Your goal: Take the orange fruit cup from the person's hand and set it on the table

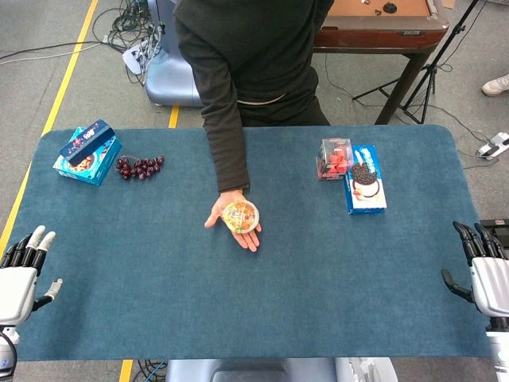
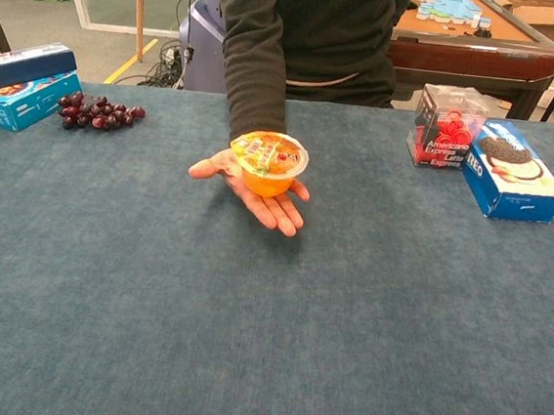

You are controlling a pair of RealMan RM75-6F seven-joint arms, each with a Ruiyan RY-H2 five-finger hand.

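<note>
Nothing of the task is done yet. The left robot hand (image 1: 22, 267) and the right robot hand (image 1: 483, 274) wait at the near counter (image 1: 318, 294) corners, fingers apart, holding nothing. Farther off, the orange fruit cup (image 2: 269, 163) rests upright on the person's hand (image 2: 254, 188).

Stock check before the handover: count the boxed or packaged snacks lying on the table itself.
3: the blue box by the grapes far left; the clear red-filled box and Oreo box together on the right.
</note>
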